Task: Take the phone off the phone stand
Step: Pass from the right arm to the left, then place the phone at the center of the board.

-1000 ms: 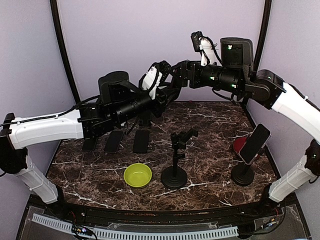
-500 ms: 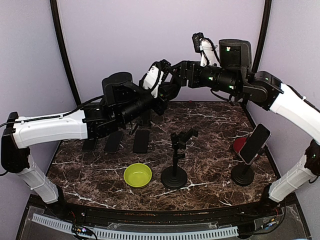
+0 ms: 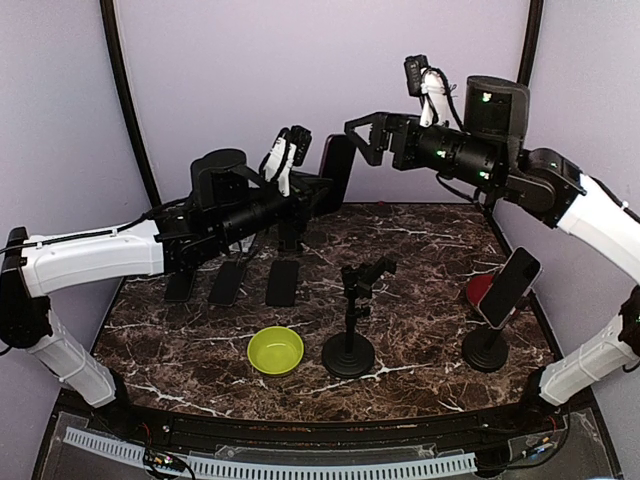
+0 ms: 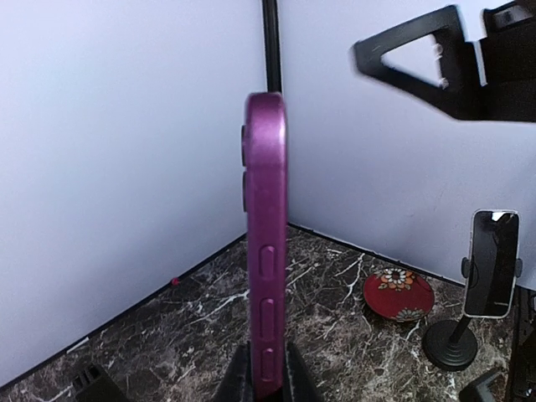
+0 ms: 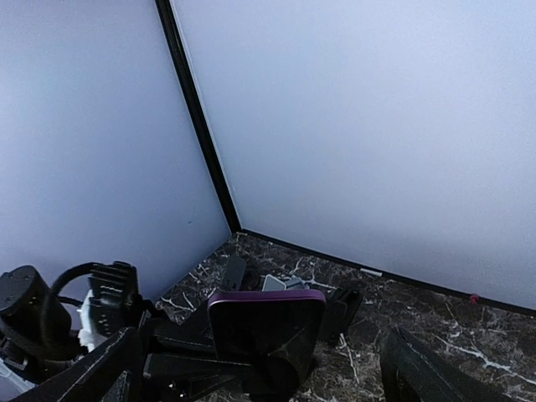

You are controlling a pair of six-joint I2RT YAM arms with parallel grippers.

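On the left of the dark, white-veined marble table (image 3: 420,250), three flat black slabs (image 3: 228,283) lie side by side. Above them the left gripper (image 4: 265,381) is clenched on the long side edge of the purple phone (image 4: 265,251). The phone is a glossy, round-cornered slab held upright and edge-on in mid-air, with side buttons down its rim, well clear of any stand. Below and nearer sits a round lime-green bowl (image 3: 276,350). Beside it is a black stand (image 3: 352,320) with a disc base and a bare clamp. The right gripper (image 3: 365,140) hangs just beside the phone's top, its angular black fingers spread wide and apart from it. Far right, a red patterned plate (image 4: 399,293) lies beside a second stand (image 3: 486,350) holding a dark phone (image 3: 508,287), which is tilted.

A second ago both grippers crowded together around the phone. Since then the left has closed on it, and the right has let go and drawn back up to the right.
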